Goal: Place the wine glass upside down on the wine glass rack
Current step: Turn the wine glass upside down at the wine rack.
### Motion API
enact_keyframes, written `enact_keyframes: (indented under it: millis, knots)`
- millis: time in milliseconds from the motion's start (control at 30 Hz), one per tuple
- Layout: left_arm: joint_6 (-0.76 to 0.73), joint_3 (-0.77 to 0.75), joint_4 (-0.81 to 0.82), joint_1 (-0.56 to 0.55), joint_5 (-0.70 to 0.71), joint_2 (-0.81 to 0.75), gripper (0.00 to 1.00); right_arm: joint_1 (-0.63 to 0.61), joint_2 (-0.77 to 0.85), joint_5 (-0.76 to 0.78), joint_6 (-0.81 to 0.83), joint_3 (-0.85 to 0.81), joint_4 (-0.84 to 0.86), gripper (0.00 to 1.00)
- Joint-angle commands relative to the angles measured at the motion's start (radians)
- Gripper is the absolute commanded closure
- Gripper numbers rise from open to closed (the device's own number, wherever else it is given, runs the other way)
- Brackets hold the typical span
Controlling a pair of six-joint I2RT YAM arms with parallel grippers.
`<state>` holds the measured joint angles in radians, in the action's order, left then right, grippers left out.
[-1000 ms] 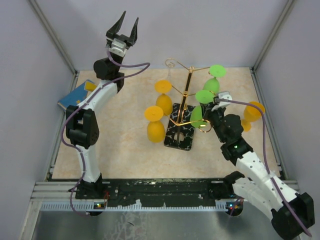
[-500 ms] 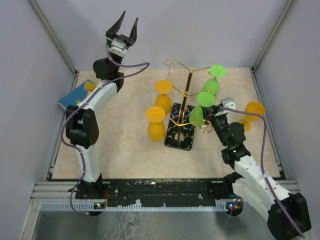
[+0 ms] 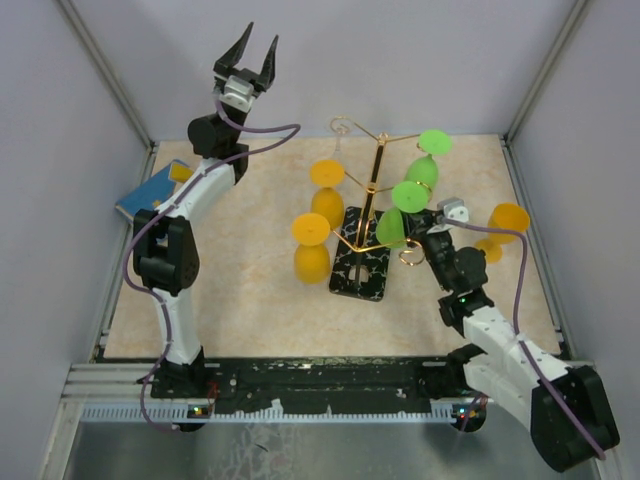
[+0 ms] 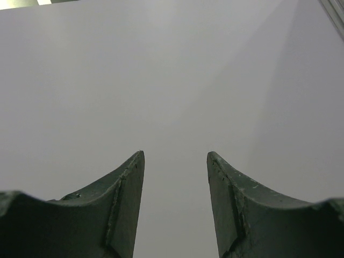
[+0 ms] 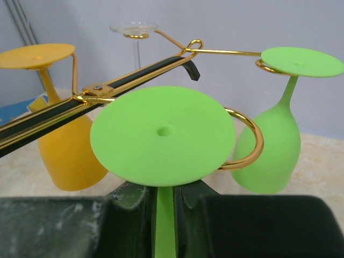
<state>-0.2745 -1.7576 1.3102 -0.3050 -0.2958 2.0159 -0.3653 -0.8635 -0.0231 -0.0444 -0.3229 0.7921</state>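
Right wrist view: the right fingers pinch the stem of the green wine glass, foot uppermost, just beside a gold hook of the rack. Left fingers stand spread, empty.

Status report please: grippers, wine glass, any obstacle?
Left gripper open, empty. Right gripper shut on green wine glass stem, foot up, at the rack. Second green glass hangs beside.

No text, label, brand, number or sign can be read in any view. The blue-and-yellow flat object at the left edge of the worktop is too small to show print, and the wine glass rack base bears only white marbling
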Motion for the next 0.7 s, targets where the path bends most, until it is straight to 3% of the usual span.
enact_keyframes:
  millis: [0, 233, 667]
  knots:
    - [-0.008, -0.038, 0.001, 0.007, -0.008, 0.009, 0.44, 0.016, -0.053, 0.049, 0.003, 0.002, 0.186, 1.00]
    - [-0.012, -0.050, -0.010, 0.008, -0.011, 0.014, 0.44, 0.017, -0.108, 0.061, -0.007, 0.020, 0.307, 1.00]
    - [-0.018, -0.059, -0.017, 0.007, -0.013, 0.020, 0.44, 0.018, -0.150, 0.158, -0.005, -0.031, 0.269, 1.00]
